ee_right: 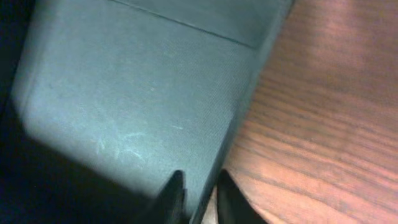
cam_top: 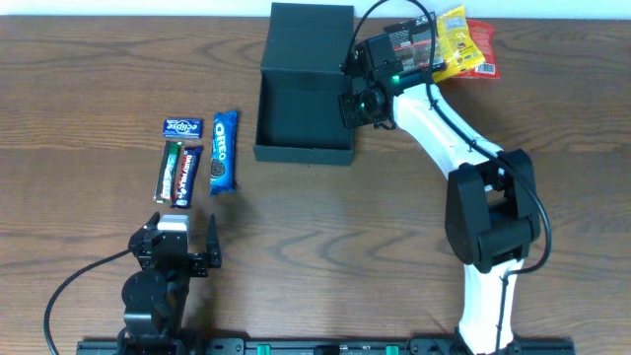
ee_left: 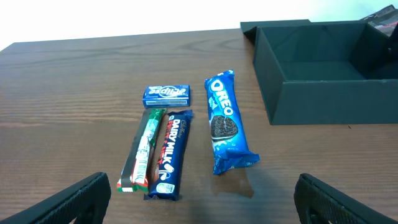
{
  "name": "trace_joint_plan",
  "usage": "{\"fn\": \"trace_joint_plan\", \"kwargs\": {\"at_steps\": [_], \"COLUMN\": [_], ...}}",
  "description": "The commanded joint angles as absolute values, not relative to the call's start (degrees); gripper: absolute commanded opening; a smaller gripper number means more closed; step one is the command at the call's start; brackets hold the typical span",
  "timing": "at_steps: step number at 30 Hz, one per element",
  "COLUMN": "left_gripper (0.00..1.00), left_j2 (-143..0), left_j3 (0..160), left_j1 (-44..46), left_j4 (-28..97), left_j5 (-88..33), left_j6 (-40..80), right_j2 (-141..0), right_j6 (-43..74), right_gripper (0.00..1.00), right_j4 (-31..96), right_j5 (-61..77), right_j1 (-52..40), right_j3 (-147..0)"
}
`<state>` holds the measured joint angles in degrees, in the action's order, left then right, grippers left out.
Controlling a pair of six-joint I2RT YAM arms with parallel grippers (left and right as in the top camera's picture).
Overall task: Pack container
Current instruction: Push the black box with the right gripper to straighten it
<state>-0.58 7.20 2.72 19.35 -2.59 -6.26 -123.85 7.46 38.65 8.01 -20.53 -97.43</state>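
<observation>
Fingers first. Right fingers [ee_right: 179, 194]: clenched on the right-hand wall of the container [ee_right: 124, 93]. One finger sits inside the box and one outside over the wood, with the wall's top edge running up between them. From overhead I see that arm reaching in from the near right and bending over the box's right side, so it covers part of that wall. Left fingers [ee_left: 74, 200]: released and spread wide with only bare wood between them. They are raised above the near left of the surface [cam_top: 345, 247], well apart from the box.

Around: four snacks lie ahead of the left fingers, left of the container.
- Oreo packet [ee_left: 225, 121] is nearest the box but apart from it.
- Dairy Milk bar [ee_left: 169, 154] and a green-and-red bar [ee_left: 143, 149] lie side by side, touching.
- Small blue Eclipse box [ee_left: 166, 94] sits just beyond those two.
- At the far right, a yellow packet [cam_top: 455, 37] and a red packet [cam_top: 483, 47] overlap.
- A dark printed packet [cam_top: 406, 39] beside them lies partly under the arm.

Container: dark teal-black, matte, rectangular, at the far centre of the surface. Its flap lid is hinged at the far wall and laid back, mouth open upward. The right wrist view shows faint scratches on the dark board.

Surface: brown wood grain. A black rail [cam_top: 296, 345] runs along the near edge. Beyond the far edge, the left wrist view shows plain white.
</observation>
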Motion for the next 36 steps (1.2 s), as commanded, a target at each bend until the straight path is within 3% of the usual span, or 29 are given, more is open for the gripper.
{"fn": "trace_joint_plan", "kwargs": {"at_steps": [1,8,20,36], "left_gripper": [0.95,0.95,0.95,0.96], "left_j2": [-0.3,-0.3,-0.3,-0.3], "left_j3": [6.0,6.0,6.0,6.0], "left_j1": [2.7,2.7,2.7,2.7], "left_j4": [19.8,19.8,19.8,19.8], "left_j5": [-2.5,-2.5,-2.5,-2.5], "left_j6": [-7.0,-7.0,-7.0,-7.0], "right_j2": [-125.0,-124.4,-124.0,-122.3], "right_j6": [7.2,8.1,23.7,23.5], "right_gripper": [0.03,0.01,0.01,0.01], "right_j4": [40.6,46.6,59.1,67.5], "right_j5": [7.3,7.2,4.7,-3.0], "right_j1": [-20.8,-20.7,-19.8,-21.5], "right_j3": [-97.1,-97.1,-97.1,-97.1]}}
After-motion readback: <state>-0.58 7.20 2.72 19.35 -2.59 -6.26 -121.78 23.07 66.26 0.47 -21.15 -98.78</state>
